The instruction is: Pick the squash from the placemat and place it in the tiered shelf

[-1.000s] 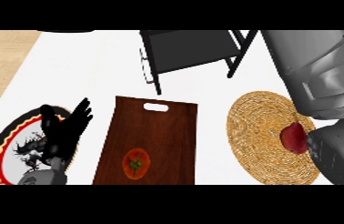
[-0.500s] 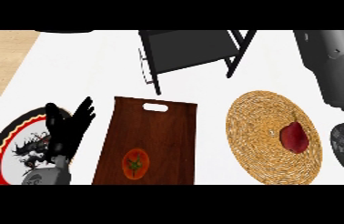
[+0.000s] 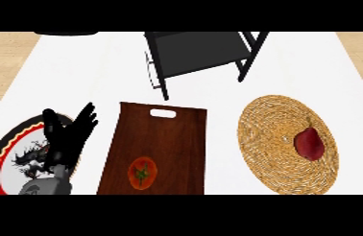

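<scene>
Showing the squash (image 3: 309,143) lying on the woven placemat (image 3: 276,144), right of the cutting board (image 3: 166,139) bearing a tomato (image 3: 142,172); tiered shelf (image 3: 200,52) beyond; left hand (image 3: 65,143) open, fingers spread, over a plate (image 3: 20,148).

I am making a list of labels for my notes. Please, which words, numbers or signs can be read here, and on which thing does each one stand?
None can be read.
The plate carries a black and red pattern, no letters.
The cutting board, placemat and shelf are unmarked.
</scene>
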